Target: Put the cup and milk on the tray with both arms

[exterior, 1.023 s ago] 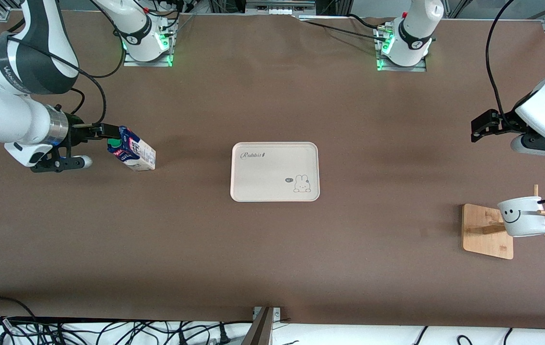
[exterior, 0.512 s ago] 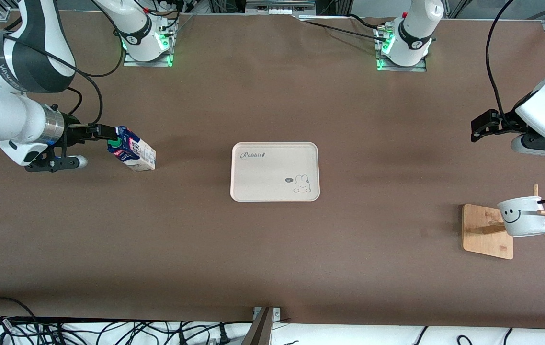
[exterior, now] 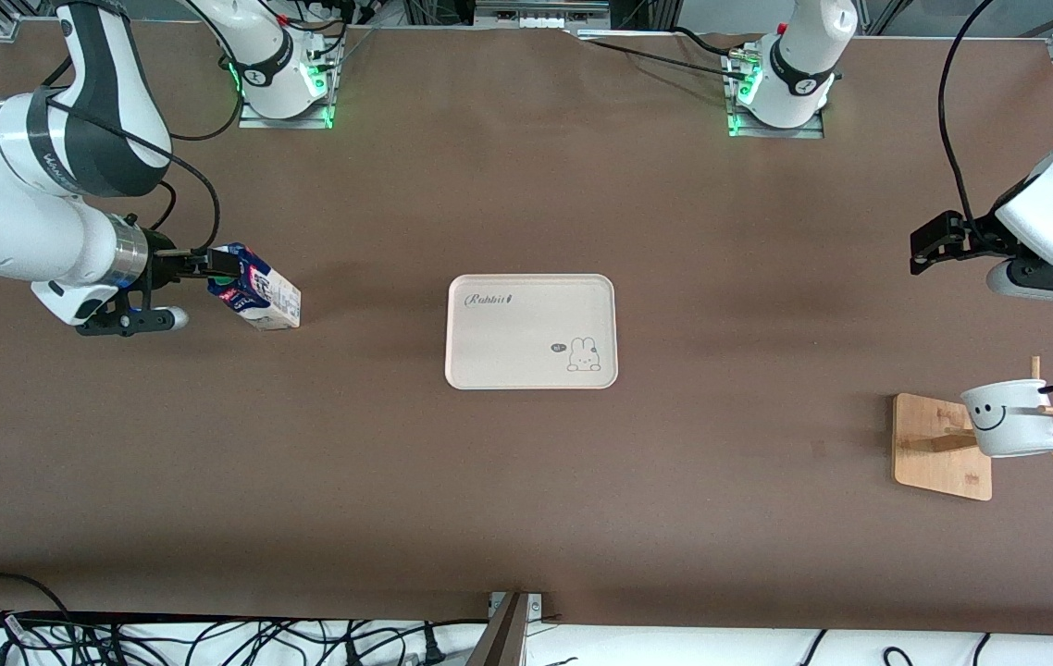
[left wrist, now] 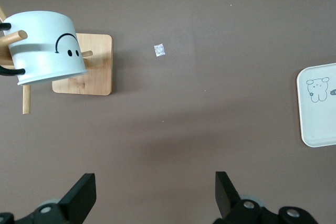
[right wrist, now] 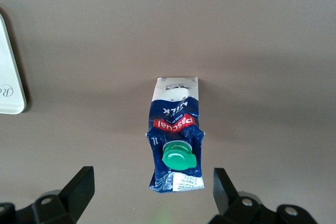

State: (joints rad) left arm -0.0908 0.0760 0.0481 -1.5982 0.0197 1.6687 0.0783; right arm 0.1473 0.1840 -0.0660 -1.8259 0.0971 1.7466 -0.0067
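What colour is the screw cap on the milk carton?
Green; the cap on the milk carton shows best in the right wrist view.

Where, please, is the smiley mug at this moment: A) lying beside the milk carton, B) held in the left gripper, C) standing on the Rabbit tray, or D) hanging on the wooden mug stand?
D: the smiley mug hangs by its handle on a peg of the wooden mug stand, toward the left arm's end of the table, apart from the Rabbit tray.
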